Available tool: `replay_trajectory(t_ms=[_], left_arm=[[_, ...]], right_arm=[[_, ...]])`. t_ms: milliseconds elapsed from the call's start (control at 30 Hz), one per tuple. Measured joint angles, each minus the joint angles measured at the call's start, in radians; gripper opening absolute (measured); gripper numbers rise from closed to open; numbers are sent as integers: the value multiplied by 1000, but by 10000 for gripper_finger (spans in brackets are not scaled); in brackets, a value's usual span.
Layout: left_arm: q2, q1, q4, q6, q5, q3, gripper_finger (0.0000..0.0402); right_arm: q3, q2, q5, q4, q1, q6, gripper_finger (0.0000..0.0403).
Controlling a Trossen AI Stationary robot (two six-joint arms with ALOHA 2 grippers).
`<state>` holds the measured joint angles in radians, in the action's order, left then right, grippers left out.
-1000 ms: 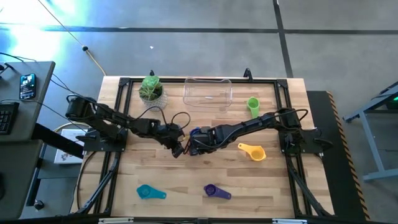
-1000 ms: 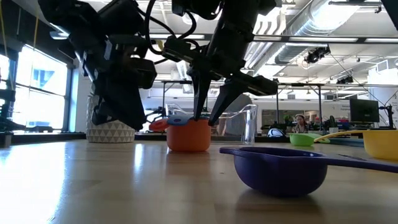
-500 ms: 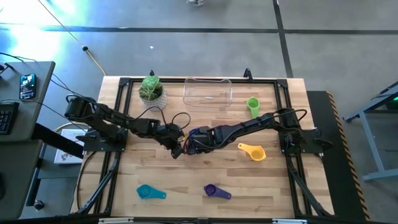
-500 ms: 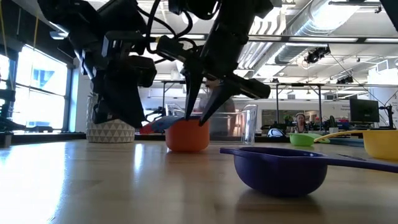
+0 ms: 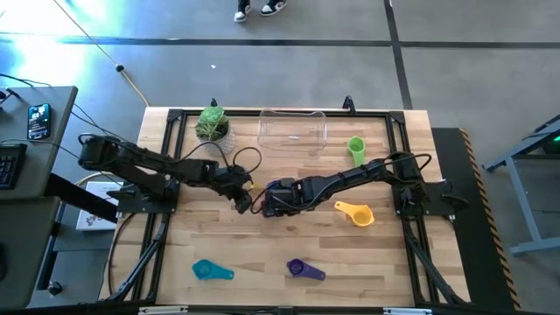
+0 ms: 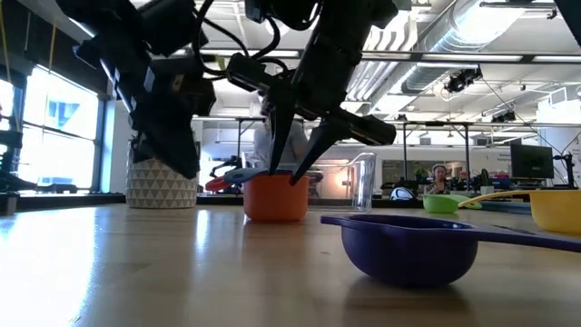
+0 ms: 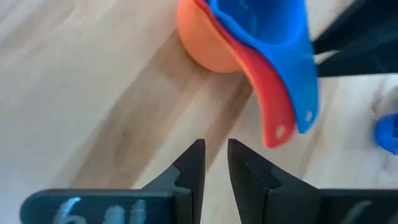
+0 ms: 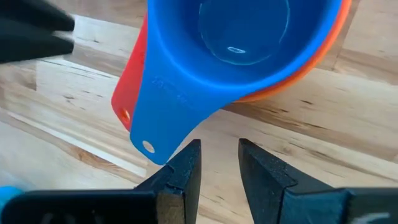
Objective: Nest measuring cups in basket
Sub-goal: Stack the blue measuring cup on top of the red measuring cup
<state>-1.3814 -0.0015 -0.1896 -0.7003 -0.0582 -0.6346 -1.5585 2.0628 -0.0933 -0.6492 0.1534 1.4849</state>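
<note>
An orange, a red and a blue measuring cup sit nested as one stack [image 5: 270, 193] [image 6: 274, 197] mid-table, the orange bowl standing on the wood. The red and blue handles [image 7: 283, 106] [image 8: 149, 106] point toward the left arm. My left gripper [image 5: 242, 203] [image 7: 215, 163] hovers just left of the handle ends, open by a narrow gap and holding nothing. My right gripper [image 5: 273, 206] [image 6: 290, 174] [image 8: 219, 163] stands open over the stack, fingers pointing down. The clear basket [image 5: 292, 129] rests at the far edge. My right gripper's fingertips [image 6: 297, 174] come down from above to the stack's rim [image 6: 274, 178] in the low view. The wrist view shows them beside the blue handle's end [image 8: 148, 147]. Whether they touch, I cannot tell.
A green cup [image 5: 356, 149] stands right of the basket. A yellow cup [image 5: 354, 213] lies to the right, with teal [image 5: 210, 270] and purple [image 5: 304, 269] [image 6: 408, 245] cups near the front edge. A white pot with a plant [image 5: 213, 125] stands left of the basket.
My left gripper has drawn back from the stack toward the table's left edge and risen a little. My right gripper has shifted slightly left over the stack and stayed open. The blue cup has sunk lower into the orange bowl.
</note>
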Motion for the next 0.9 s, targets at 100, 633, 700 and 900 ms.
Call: replay_trajectory(t_ms=[100, 633, 700, 900], left_arm=[[-36, 12, 26, 5, -11, 0, 60], [-177, 15, 220, -20, -88, -1, 60], [-184, 15, 227, -21, -90, -1, 60], [-183, 14, 238, -3, -91, -1, 60]], right_arm=[[0, 0, -3, 7, 5, 9, 99], [3, 0, -29, -4, 4, 36, 99], [3, 0, -29, -12, 4, 36, 99], [4, 0, -25, 0, 4, 16, 99]])
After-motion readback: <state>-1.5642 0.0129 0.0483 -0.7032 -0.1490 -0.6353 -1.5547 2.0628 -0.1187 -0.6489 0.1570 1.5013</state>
